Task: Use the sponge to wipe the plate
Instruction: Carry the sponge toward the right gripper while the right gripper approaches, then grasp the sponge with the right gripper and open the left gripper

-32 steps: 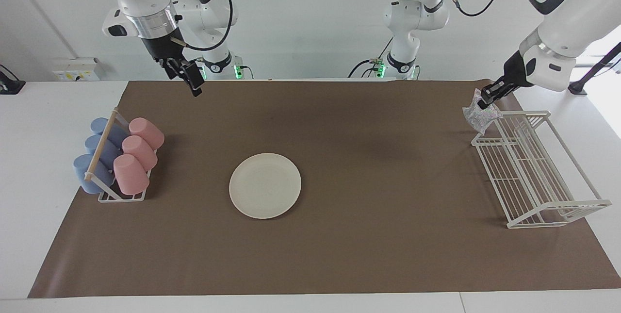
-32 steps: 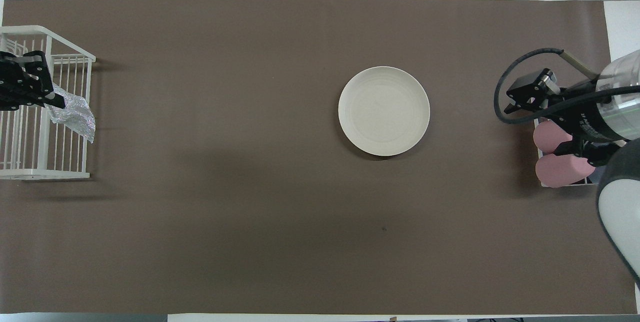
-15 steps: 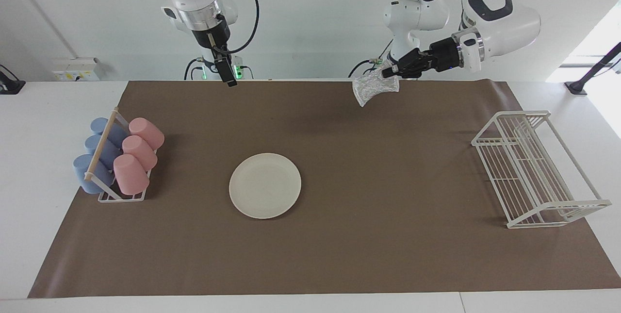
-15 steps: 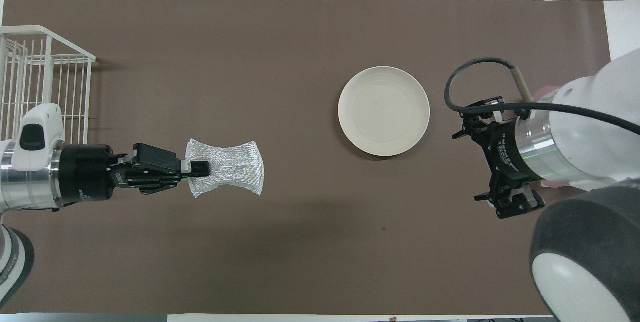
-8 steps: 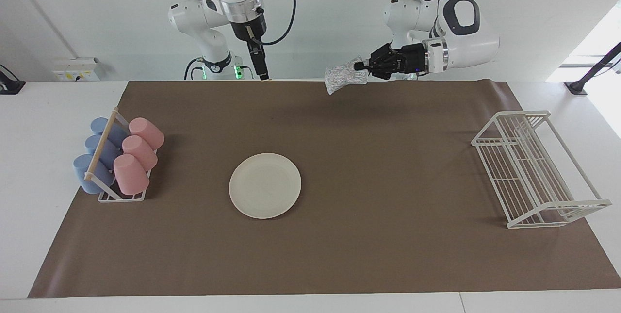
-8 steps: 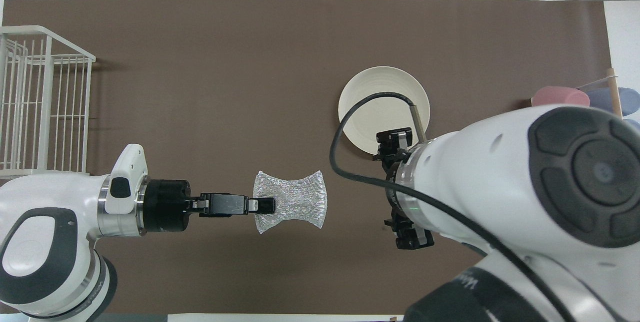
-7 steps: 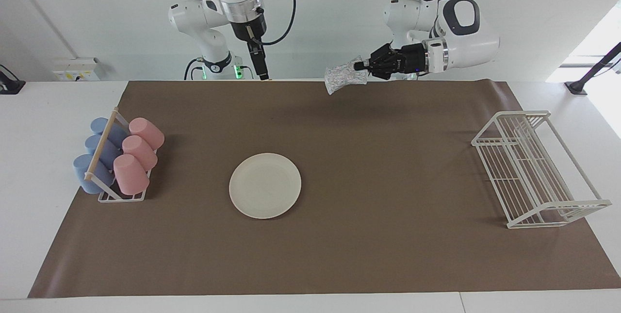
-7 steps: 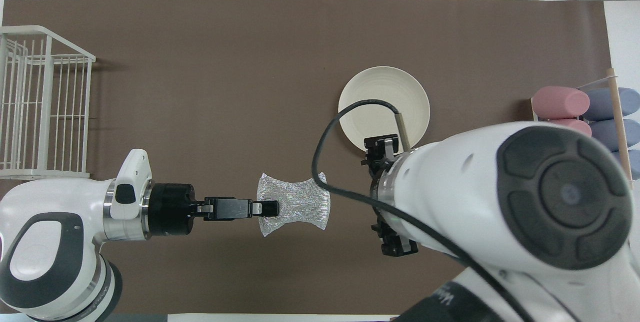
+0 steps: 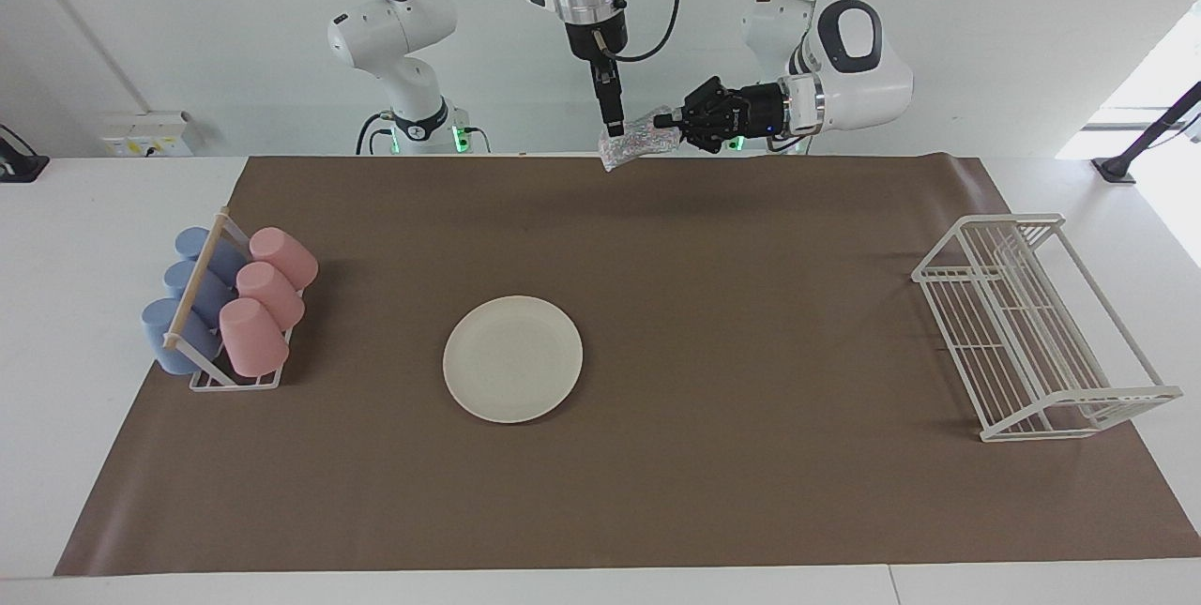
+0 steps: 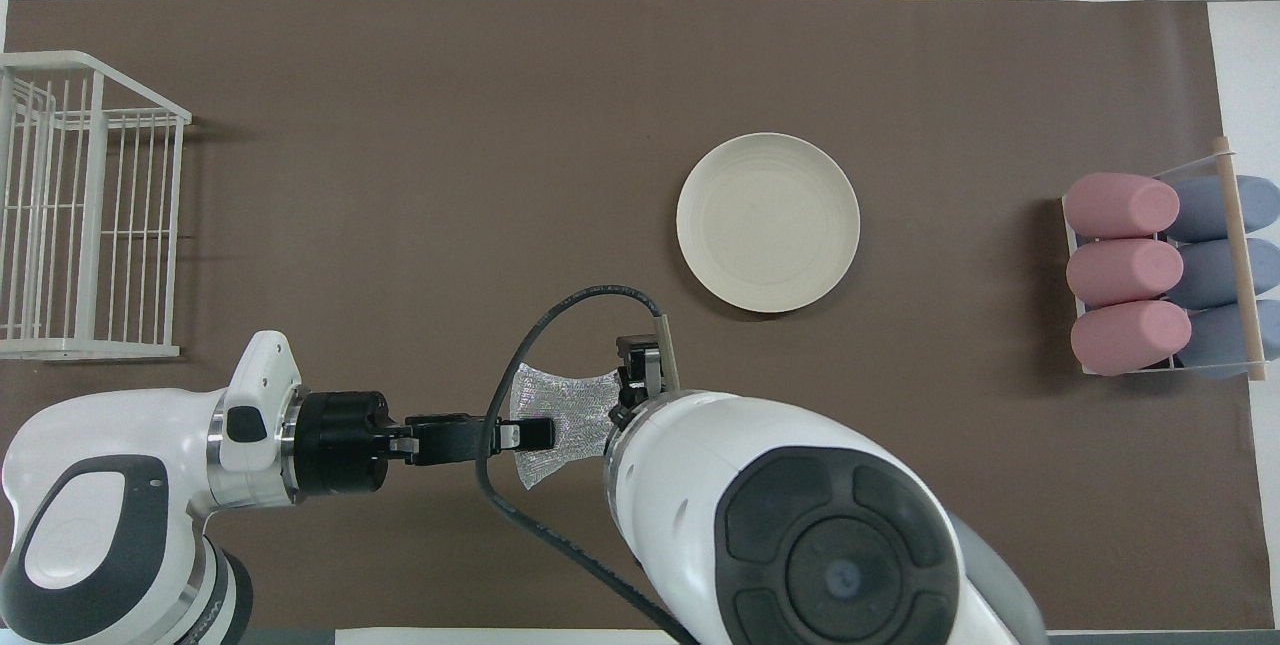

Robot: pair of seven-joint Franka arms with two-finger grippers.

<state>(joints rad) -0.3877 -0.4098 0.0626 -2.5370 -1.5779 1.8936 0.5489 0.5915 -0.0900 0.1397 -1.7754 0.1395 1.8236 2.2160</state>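
— Right, what have you got in hand?

— Sponge, and it's my left gripper that has it: fingertips pinched tight on one end, wrist lying level, so the silvery pad sticks out sideways with its free end drooping. All of that hangs in the air over the brown mat, well in from its edge at my own end of the table, about midway along it.

— And the other arm?

— My right gripper points straight down, jaws wide, its tip right at the sponge's free end. Whether it touches the mesh I can't tell. From overhead my own forearm covers most of it.

— Why hold the sponge out flat like that?

— My guess: it's being offered. A level, outstretched pad gives the right gripper an end to close on from above. It looks like a handover in the making, not wiping yet.

— Where's the plate?

— Plate lies flat on the mat, well apart from both grippers, somewhat toward the right arm's end. Nothing on it, nothing touching it.

— Anything else out there?

— Pink and blue cups in their holder at the right arm's end, white wire rack at the left arm's end.

— Any labels to read?

— None that I can make out anywhere.
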